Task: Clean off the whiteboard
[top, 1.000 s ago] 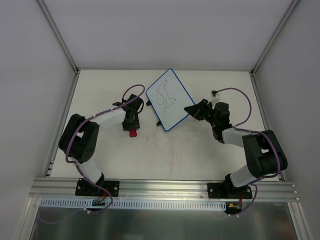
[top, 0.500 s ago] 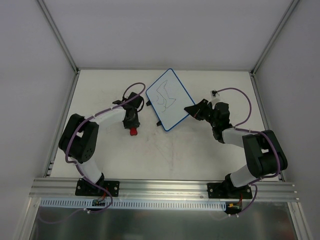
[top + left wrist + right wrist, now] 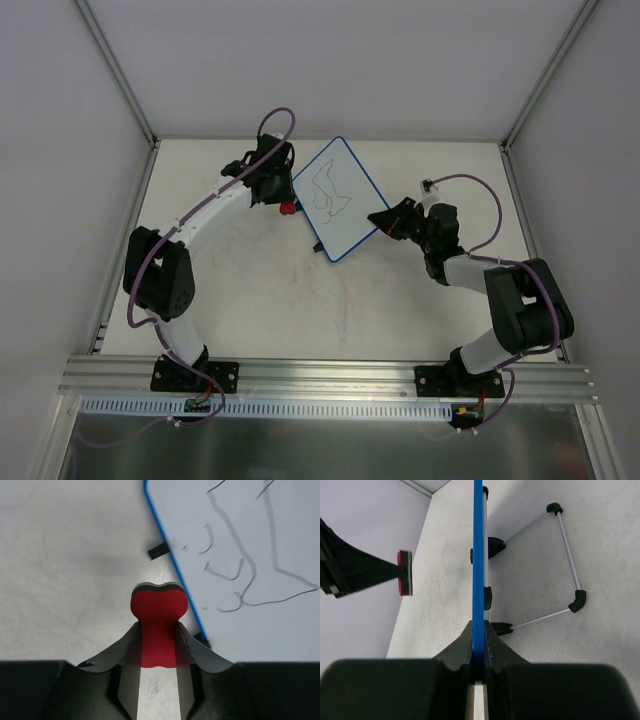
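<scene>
The left claw [image 3: 157, 630] is closed tight on the narrow waist of a red eraser [image 3: 159, 605], whose rounded head sticks out past the fingertips. The head sits just beside the blue rim of the whiteboard [image 3: 240, 555], on its outer side, near a small black tab [image 3: 158, 551]. The right wrist view shows a clear gap between the eraser and the board's face. Behind the claw, the left arm [image 3: 200, 220] stretches in a long arc from its base at the near left toward the far side of the tabletop [image 3: 330, 300], with a purple cable [image 3: 275, 125] looping over the wrist.

The right claw [image 3: 478, 630] is clamped on the whiteboard's edge, at the corner nearest to it. Its arm [image 3: 500, 290] is folded, with the elbow out to the right and the forearm reaching in toward the middle.

The whiteboard lies skewed in the far middle of the tabletop, one corner close to the back wall. We cannot tell how steeply it leans. A thin wire frame [image 3: 567, 555] with black corner pieces shows behind it. A broad stretch of tabletop lies between the arms on the near side of the board.

The board carries loose dark scribbles [image 3: 240, 570] that we cannot read as letters.
</scene>
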`<state>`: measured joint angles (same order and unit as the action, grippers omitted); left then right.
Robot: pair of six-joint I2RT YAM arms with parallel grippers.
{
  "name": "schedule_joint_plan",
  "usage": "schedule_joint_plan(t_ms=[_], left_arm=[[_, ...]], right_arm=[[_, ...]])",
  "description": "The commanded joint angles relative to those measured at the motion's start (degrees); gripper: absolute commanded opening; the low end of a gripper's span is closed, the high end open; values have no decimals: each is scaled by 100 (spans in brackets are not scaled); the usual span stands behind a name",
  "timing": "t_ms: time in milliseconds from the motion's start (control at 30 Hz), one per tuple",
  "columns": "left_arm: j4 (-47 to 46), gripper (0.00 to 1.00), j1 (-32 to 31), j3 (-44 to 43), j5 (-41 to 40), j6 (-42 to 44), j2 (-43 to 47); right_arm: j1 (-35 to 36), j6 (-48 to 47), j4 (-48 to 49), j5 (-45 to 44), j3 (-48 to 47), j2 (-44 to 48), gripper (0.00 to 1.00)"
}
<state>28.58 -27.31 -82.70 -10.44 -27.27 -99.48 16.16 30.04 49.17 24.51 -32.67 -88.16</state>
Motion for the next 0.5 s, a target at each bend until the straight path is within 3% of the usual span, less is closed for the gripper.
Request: schedule_joint_plan(t_ms=[0,267,467], left_arm=[[7,0,59,-859,472,143,-430],[-63,0,156,-2943,1849,-191,-1924],[-203,0,156,-4429,2327,-323,-2857]], right_arm=[[89,-104,-39,396,-205,-87,0],[115,-358,-425,493,-398,-43,0],[168,-499,-566,449,-460,-26,0]])
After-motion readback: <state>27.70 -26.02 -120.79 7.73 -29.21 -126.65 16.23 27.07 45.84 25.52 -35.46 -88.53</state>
